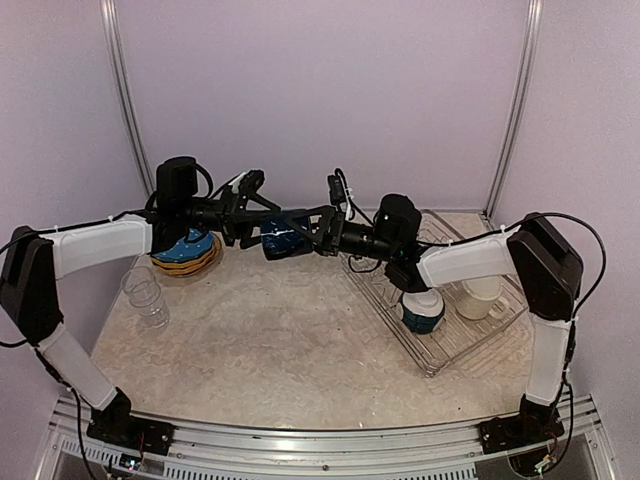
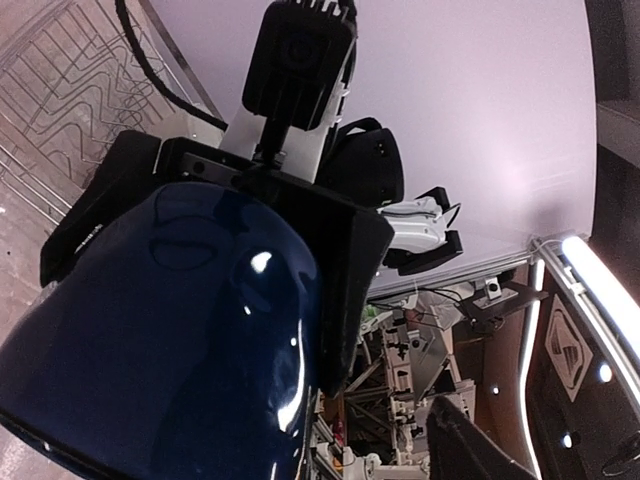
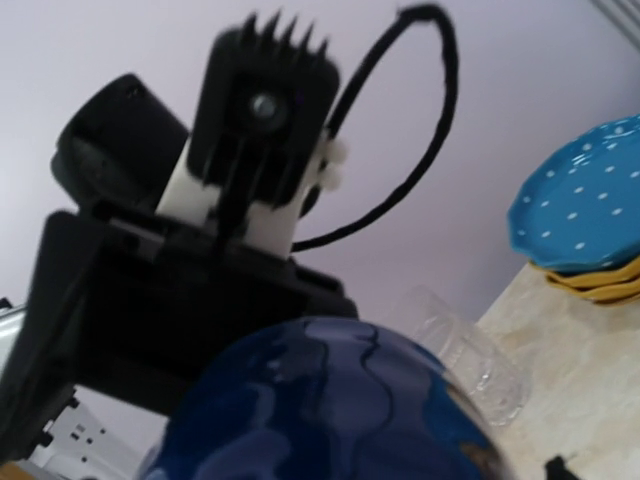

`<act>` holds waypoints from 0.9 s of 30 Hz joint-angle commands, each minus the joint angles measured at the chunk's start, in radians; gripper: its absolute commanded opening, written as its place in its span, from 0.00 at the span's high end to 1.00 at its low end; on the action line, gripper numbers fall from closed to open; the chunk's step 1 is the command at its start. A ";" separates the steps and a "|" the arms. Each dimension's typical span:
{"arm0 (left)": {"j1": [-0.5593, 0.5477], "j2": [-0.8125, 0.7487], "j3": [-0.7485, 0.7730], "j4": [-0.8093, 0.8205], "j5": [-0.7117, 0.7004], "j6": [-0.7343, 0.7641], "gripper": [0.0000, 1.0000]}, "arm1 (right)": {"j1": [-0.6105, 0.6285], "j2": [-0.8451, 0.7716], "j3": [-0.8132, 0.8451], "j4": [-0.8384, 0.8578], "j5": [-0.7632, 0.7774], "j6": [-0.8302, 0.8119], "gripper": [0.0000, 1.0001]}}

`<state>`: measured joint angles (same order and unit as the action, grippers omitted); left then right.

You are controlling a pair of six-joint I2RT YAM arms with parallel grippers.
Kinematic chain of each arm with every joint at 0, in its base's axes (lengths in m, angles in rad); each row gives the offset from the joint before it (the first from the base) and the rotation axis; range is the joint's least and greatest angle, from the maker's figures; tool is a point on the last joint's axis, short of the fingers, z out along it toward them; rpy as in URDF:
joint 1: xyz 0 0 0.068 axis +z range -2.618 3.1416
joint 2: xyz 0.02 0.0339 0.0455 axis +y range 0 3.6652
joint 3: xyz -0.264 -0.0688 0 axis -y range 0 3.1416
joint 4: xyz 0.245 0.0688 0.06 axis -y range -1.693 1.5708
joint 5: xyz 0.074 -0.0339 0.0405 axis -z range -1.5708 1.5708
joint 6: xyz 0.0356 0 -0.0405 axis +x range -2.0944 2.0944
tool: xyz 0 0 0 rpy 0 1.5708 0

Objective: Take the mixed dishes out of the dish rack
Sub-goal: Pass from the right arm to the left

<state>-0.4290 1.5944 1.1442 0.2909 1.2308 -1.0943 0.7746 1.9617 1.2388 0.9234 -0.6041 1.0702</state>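
The navy mug [image 1: 285, 243] hangs in the air over the back of the table, between my two grippers. My right gripper [image 1: 305, 235] is shut on it, a black finger [image 2: 345, 290] lying along each side of the mug [image 2: 170, 350]. My left gripper [image 1: 258, 215] reaches in from the left with its jaws around the mug's other end. One left finger [image 2: 470, 450] still stands off from the mug, with background showing in the gap. In the right wrist view the mug [image 3: 330, 410] fills the bottom. The dish rack [image 1: 450, 345] sits at the right.
A teal bowl [image 1: 422, 312] and a cream mug [image 1: 480, 297] stand in the rack. The blue white-dotted plate [image 1: 185, 250] lies on orange plates at the back left, and a clear glass [image 1: 145, 295] stands in front of that stack.
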 commanded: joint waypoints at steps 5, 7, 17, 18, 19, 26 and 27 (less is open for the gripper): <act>-0.010 0.028 -0.017 0.089 0.029 -0.041 0.63 | 0.017 0.034 0.030 0.215 0.017 0.058 1.00; -0.011 0.029 -0.017 0.090 0.028 -0.036 0.72 | 0.019 0.036 0.022 0.235 0.022 0.070 1.00; -0.001 -0.024 0.022 -0.150 -0.059 0.176 1.00 | 0.008 -0.047 -0.065 0.123 0.054 -0.013 0.41; 0.000 -0.031 0.033 -0.185 -0.070 0.198 1.00 | 0.002 -0.063 -0.084 0.096 0.059 -0.021 0.32; 0.004 -0.034 0.045 -0.224 -0.085 0.218 1.00 | -0.011 -0.082 -0.114 0.074 0.057 -0.029 0.25; 0.020 -0.027 0.137 -0.484 -0.158 0.364 1.00 | -0.081 -0.264 -0.288 -0.127 0.057 -0.142 0.00; 0.018 -0.024 0.159 -0.537 -0.190 0.392 1.00 | -0.083 -0.297 -0.294 -0.198 0.075 -0.188 0.00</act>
<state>-0.4435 1.5902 1.2129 -0.0319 1.1603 -0.8448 0.7391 1.7947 0.9844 0.9298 -0.5823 1.0264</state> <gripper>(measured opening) 0.056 0.995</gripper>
